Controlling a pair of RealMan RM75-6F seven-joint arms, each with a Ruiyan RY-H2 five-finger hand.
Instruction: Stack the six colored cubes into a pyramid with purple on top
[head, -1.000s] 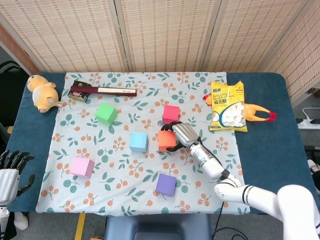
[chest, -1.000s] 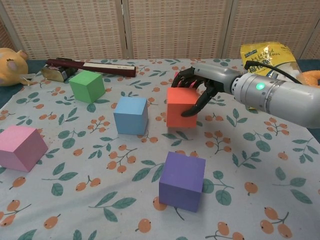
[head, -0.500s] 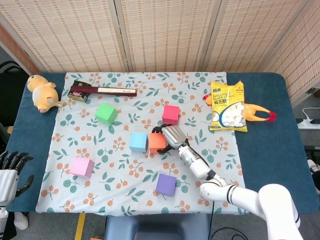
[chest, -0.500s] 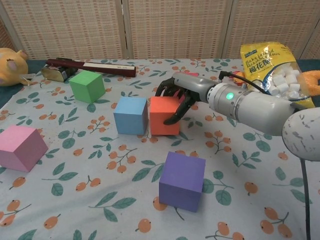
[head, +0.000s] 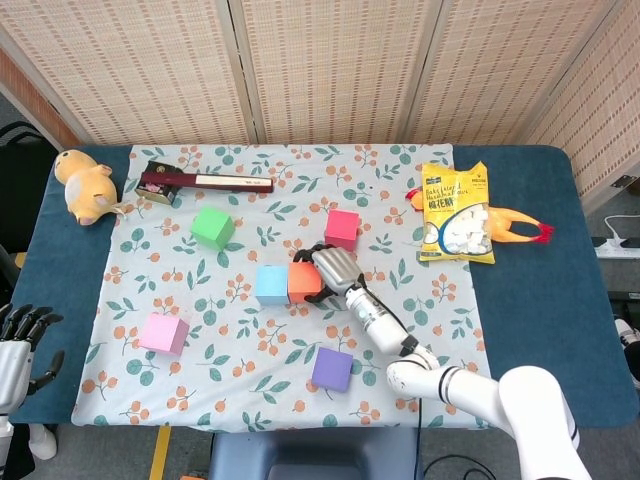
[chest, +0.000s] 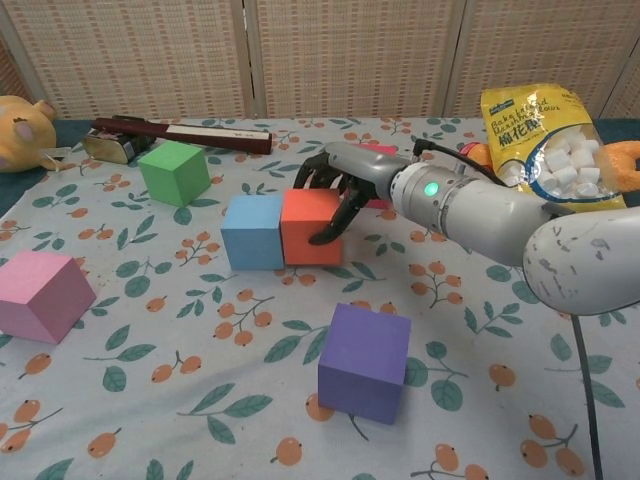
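My right hand (head: 335, 270) (chest: 335, 180) grips the orange cube (head: 303, 283) (chest: 312, 227) from above and from its right side. The orange cube sits on the cloth, pressed against the blue cube (head: 271, 284) (chest: 252, 232) on its left. The purple cube (head: 332, 368) (chest: 365, 360) lies nearer me, the pink cube (head: 164, 333) (chest: 40, 296) at the near left, and the green cube (head: 212, 227) (chest: 174, 172) at the far left. The red cube (head: 342, 228) stands just behind the hand and is mostly hidden in the chest view. My left hand (head: 15, 340) hangs off the table's left edge, holding nothing, fingers apart.
A dark red long case (head: 205, 181) (chest: 180, 135) lies at the back left, and a yellow plush toy (head: 85, 185) (chest: 20, 130) to its left. A snack bag (head: 455, 225) (chest: 540, 130) and an orange rubber chicken (head: 515, 222) lie at the back right.
My right hand has carried the orange cube leftward until it touches the blue cube. The blue cube has been pushed slightly left; the other cubes and the left hand have not moved.
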